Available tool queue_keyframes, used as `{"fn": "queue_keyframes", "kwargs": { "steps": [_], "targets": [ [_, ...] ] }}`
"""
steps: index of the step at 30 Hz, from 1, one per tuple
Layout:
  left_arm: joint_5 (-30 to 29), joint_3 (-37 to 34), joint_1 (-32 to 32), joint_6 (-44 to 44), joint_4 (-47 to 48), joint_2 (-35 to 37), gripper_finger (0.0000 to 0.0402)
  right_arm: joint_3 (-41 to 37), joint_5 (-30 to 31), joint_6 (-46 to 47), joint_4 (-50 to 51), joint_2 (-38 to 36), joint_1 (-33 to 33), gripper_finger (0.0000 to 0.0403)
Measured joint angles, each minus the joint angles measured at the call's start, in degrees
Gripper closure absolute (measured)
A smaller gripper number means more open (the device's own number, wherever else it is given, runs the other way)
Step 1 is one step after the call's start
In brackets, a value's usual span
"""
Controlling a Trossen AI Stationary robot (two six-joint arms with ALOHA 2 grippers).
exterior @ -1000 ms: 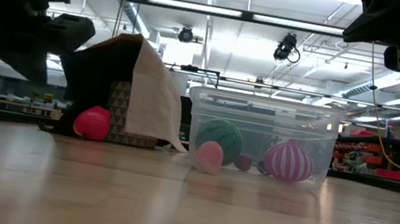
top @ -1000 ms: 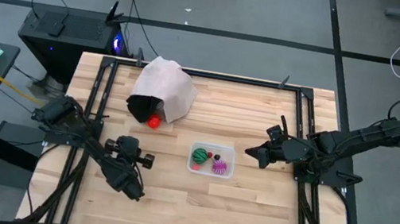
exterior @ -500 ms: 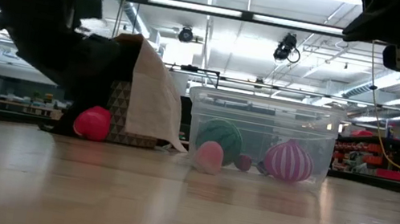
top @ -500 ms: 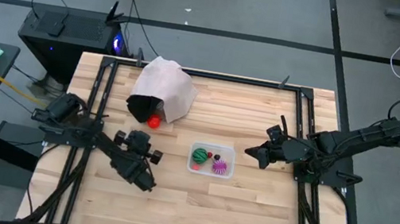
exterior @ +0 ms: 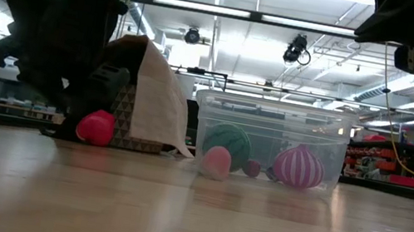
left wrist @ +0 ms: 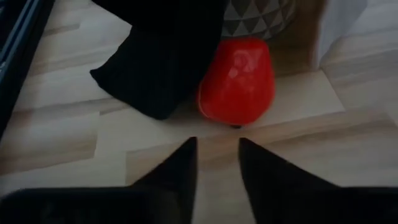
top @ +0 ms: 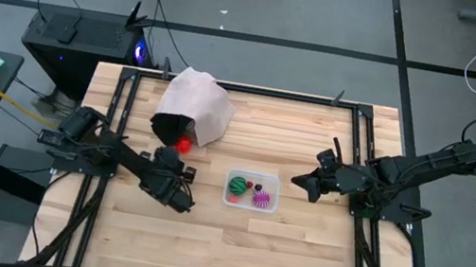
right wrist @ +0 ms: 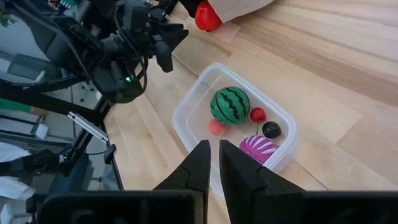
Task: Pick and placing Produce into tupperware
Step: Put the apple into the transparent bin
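Table [top: 296,248]: pale wooden planks in a dark frame; both arms reach in over it, the left from its own side, the right from the opposite one.

Bag [top: 200,103]: pale pinkish-white, lying on its side with the dark mouth facing the left gripper; compared with a second ago it has not shifted.

Left arm: a second ago its wrist hung near the table's front-left area; now it has swung across toward the bag's mouth.

Left gripper [left wrist: 216,163]: fingers parted with a narrow gap, nothing between them; the red fruit lies just ahead of the tips, apart from them. A second ago, by the high view, it was a little farther from that fruit.

Right gripper [right wrist: 211,158]: fingers nearly together, holding nothing, hovering above and to the side of the tupperware; it sits where it was a second ago.

Tupperware [top: 270,203]: clear tub between the two grippers, well ahead of the left one; unmoved.

Striped green melon [right wrist: 229,104]: in the tub, at the end nearer the left gripper.

Spiky magenta piece [right wrist: 257,148]: in the tub, nearest the right gripper's tips.

Red fruit [left wrist: 237,81]: outside the tub, resting on the table at the bag's mouth, against dark fabric.

Small red piece [right wrist: 257,114] and dark piece [right wrist: 270,129]: in the tub, between melon and magenta piece.

Pink piece [right wrist: 216,127]: seems to lie inside the tub, though the clear wall makes this hard to judge.
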State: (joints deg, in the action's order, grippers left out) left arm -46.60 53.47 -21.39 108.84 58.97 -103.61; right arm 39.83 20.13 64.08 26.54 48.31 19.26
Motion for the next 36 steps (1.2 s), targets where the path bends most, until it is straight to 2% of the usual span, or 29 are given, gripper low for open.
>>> {"fn": "queue_keyframes", "kwargs": {
  "steps": [6, 10, 13, 18, 24, 28, 36],
  "targets": [
    [2.4, 0.0, -0.1, 2.3, -5.4, 0.0, 0.0103, 0.0, 0.0, -1.8, 0.1, 0.0, 0.0, 0.0362],
    [-8.1, 0.1, -1.7, 10.6, -6.1, -0.8, 0.0065, 0.0, 0.0, -3.1, 0.1, 0.0, 0.0, 0.0362],
    [-11.3, 0.1, -1.3, 11.4, -6.5, -3.3, 0.0063, 0.0, 0.0, -4.3, 0.2, 0.0, 0.0, 0.0362],
    [-11.8, 0.0, -0.6, 9.4, -10.4, -9.3, 0.0072, 0.0, 0.0, -5.8, 0.5, 0.0, 0.0, 0.0362],
    [-12.8, 0.0, -0.6, 15.5, -10.2, -14.8, 0.0074, 0.0, 0.0, -5.3, 0.4, 0.0, 0.0, 0.0362],
    [-14.2, 0.0, -0.6, 16.4, -10.0, -16.2, 0.0074, 0.0, 0.0, -5.3, 0.4, 0.0, 0.0, 0.0362],
    [-20.9, 0.0, 2.1, 15.8, -10.0, -16.5, 0.0074, 0.0, 0.2, -4.0, 0.4, 0.0, 0.0, 0.0362]
  ]
}}
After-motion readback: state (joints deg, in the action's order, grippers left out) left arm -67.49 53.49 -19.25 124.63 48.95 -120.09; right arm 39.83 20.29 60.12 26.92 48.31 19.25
